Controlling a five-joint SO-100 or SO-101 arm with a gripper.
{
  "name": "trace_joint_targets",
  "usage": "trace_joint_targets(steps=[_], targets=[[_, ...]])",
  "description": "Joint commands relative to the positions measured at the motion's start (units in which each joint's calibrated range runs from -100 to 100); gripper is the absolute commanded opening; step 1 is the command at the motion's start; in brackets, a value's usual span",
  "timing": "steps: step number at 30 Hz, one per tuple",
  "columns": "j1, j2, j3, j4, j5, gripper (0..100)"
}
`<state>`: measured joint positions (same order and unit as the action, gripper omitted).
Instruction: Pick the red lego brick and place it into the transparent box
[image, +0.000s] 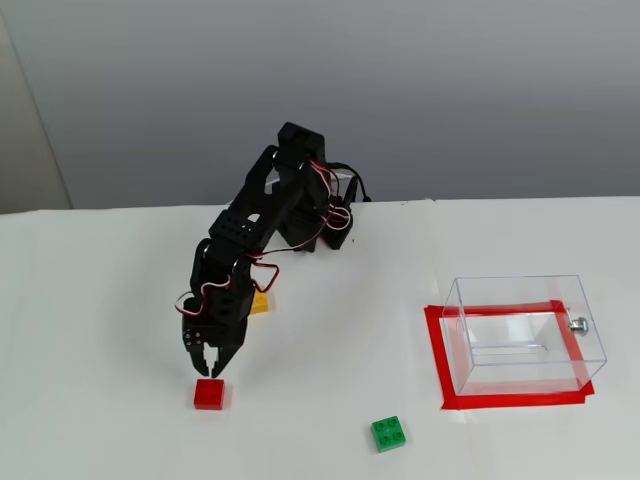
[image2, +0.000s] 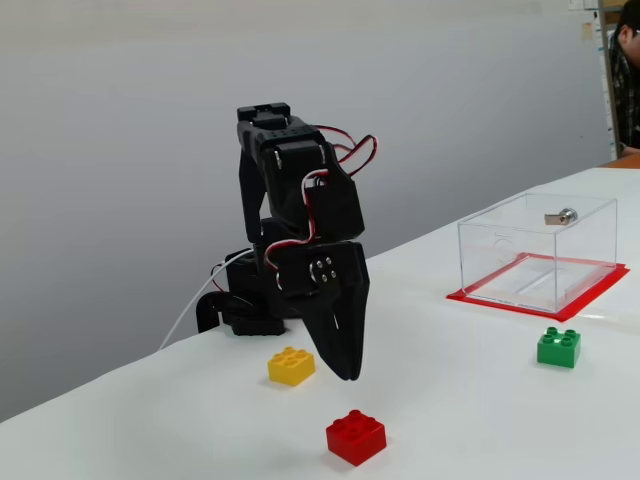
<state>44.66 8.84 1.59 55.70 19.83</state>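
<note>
Jaws shut, holding nothing | red lego brick on table just below tips; not touching

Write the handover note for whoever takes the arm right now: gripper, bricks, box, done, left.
Gripper: empty, fingers shut, tips pointing down just above and behind the small square red plastic lego brick, not touching it.
Red brick: on the white table, untouched, seen in both fixed views.
Clear plastic rectangular box: to the right in a fixed view, standing on a red tape rectangle, nothing inside.
Yellow brick beside the arm and green brick near the box: leave them.
Done: approach only.
Left: lower, grip the red brick, carry it to the box, release.
</note>
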Motion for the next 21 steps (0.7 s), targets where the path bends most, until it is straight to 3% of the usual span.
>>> trace_joint_targets(steps=[1,8,21], targets=[[0.0,-0.1,-1.6,-0.4,0.5,7],[-1.0,1.2,-1.6,-0.5,0.7,27],[-4.1,3.4,-1.4,-0.5,0.6,29]])
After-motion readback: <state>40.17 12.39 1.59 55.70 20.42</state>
